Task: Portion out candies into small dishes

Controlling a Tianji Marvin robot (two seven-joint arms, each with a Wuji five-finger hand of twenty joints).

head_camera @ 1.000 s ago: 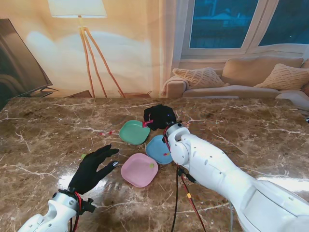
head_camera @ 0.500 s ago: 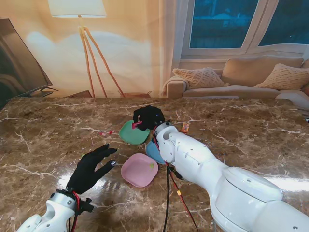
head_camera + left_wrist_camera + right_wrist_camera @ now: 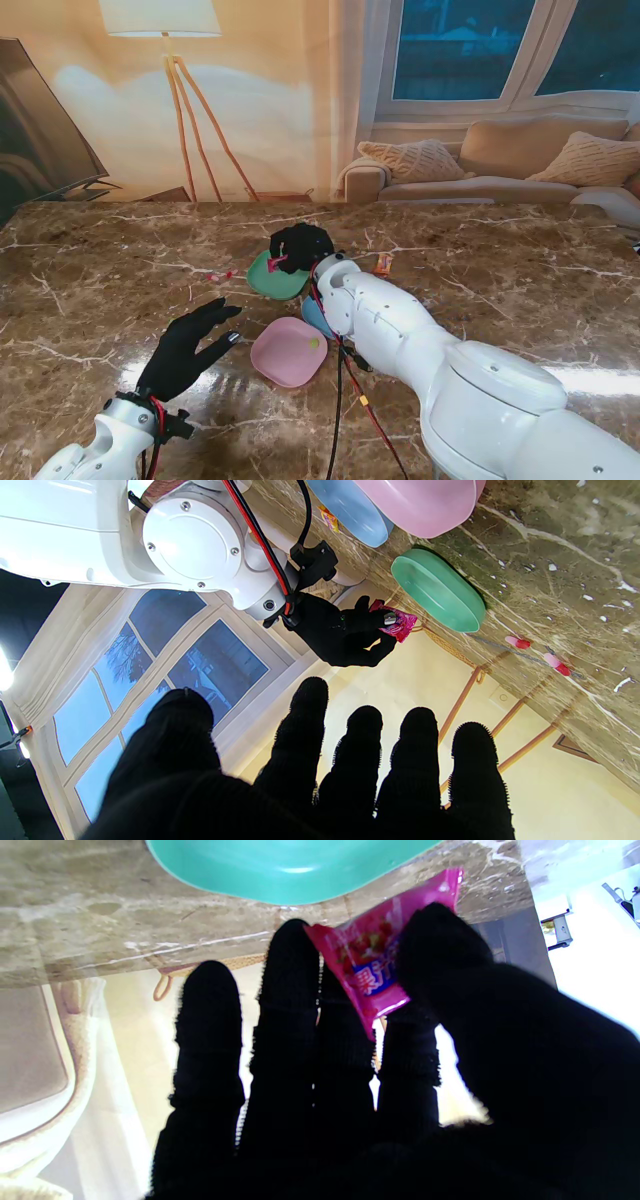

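From the stand, the right hand [image 3: 300, 246] had been carried leftward over the green dish [image 3: 277, 276]. At the left wrist, the left hand [image 3: 310, 780] was spread, empty. At the right wrist, the pink candy [image 3: 382, 952] was pinched; release was judged imminent.

Brown marble table [image 3: 90, 270], green dish [image 3: 270, 280], pink dish [image 3: 285, 352], blue dish [image 3: 312, 318], possibly loose candies [image 3: 222, 274]

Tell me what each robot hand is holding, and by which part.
Right robot hand pinches a pink candy wrapper near its end, thumb against fingers. Left robot hand holds nothing.
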